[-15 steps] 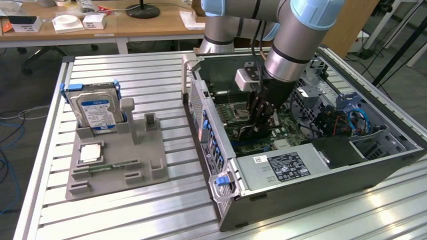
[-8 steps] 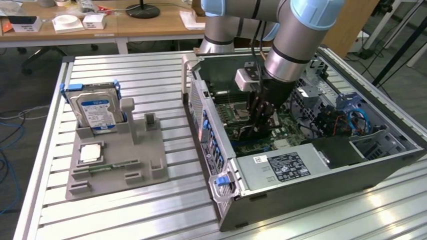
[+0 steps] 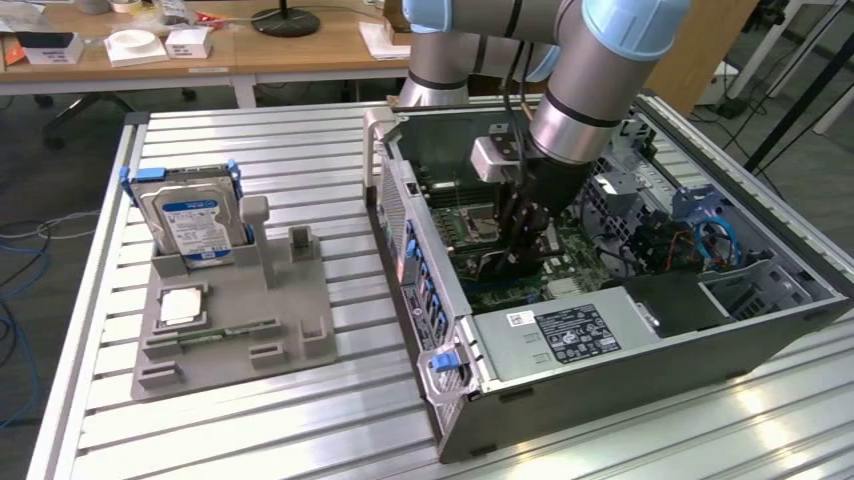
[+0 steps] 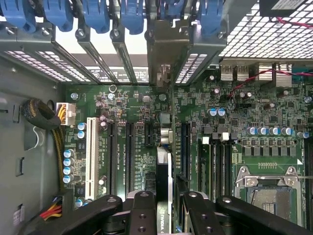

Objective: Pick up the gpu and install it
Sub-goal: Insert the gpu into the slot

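We see the robot arm (image 3: 587, 90) reaching down into the open computer case (image 3: 601, 395), which lies on its side on the slatted aluminium table (image 3: 267, 430). The case takes up the centre and the exterior view's right. The gripper (image 3: 514, 262) is low inside the case, over the green motherboard (image 3: 467, 225).

From the wrist view, the two black fingers (image 4: 143, 210) are clenched on the gpu (image 4: 166, 169). It stands on edge between them, thin side toward the camera, with a small NVIDIA label showing. The card hangs just above the motherboard, among the black expansion slots (image 4: 185, 147) and well apart from the white slot (image 4: 90, 152). We cannot tell whether its connector has entered any slot. In line with the card, a grey metal bracket (image 4: 161, 54) stands at the rear slot openings, beneath the row of blue latches (image 4: 132, 14). The empty CPU socket (image 4: 266, 193) lies to one side.

At the exterior view's left, a grey parts holder (image 3: 287, 345) sits on the table. A hard drive (image 3: 194, 225) with a blue-white label stands upright in it, with a processor (image 3: 180, 305) and a RAM stick (image 3: 214, 333) lying nearer the lower edge. The power supply (image 3: 574, 330) fills the case's near corner.
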`<state>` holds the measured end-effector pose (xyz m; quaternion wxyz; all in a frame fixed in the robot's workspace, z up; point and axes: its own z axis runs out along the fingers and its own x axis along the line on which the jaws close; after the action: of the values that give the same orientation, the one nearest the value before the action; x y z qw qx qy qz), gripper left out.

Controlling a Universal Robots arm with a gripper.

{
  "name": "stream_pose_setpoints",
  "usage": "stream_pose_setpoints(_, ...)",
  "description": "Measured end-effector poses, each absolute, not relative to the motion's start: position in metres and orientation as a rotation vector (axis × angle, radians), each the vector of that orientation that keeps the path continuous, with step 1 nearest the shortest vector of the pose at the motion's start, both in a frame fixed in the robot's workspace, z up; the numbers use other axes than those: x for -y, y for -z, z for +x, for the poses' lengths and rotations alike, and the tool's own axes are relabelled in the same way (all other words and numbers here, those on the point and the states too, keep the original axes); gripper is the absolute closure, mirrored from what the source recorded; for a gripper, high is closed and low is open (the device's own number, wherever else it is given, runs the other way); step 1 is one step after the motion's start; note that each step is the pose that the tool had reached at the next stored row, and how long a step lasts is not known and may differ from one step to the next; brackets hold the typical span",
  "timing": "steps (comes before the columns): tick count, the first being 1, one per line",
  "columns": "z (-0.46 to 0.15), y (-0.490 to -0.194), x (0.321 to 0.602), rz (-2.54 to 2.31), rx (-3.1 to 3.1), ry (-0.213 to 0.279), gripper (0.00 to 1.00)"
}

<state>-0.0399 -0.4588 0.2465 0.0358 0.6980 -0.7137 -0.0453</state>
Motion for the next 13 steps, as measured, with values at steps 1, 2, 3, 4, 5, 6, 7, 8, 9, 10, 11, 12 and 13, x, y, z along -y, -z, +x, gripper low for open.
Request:
stream_pose_setpoints(1,-0.0394,-0.2465,0.4588,2.144,2.193,0.139,0.74)
stream_pose_setpoints(2,-0.0390,-0.2465,0.4588,2.144,2.193,0.139,0.74)
stream_pose_setpoints(3,-0.0391,-0.2465,0.4588,2.144,2.193,0.139,0.74)
stream_pose_setpoints(4,-0.0391,-0.2465,0.4588,2.144,2.193,0.139,0.74)
stream_pose_setpoints(5,-0.0390,-0.2462,0.4589,2.143,2.193,0.139,0.74)
stream_pose_setpoints(6,-0.0391,-0.2456,0.4588,2.143,2.194,0.139,0.74)
stream_pose_setpoints(7,-0.0391,-0.2451,0.4589,2.141,2.195,0.139,0.74)
stream_pose_setpoints(8,-0.0391,-0.2445,0.4589,2.140,2.196,0.139,0.74)
stream_pose_setpoints(9,-0.0391,-0.2439,0.4589,2.139,2.197,0.138,0.74)
stream_pose_setpoints(10,-0.0391,-0.2432,0.4589,2.138,2.199,0.139,0.74)
stream_pose_setpoints(11,-0.0390,-0.2425,0.4589,2.137,2.200,0.139,0.74)
stream_pose_setpoints(12,-0.0391,-0.2418,0.4589,2.136,2.202,0.139,0.74)
stream_pose_setpoints(13,-0.0392,-0.2413,0.4589,2.135,2.203,0.139,0.74)
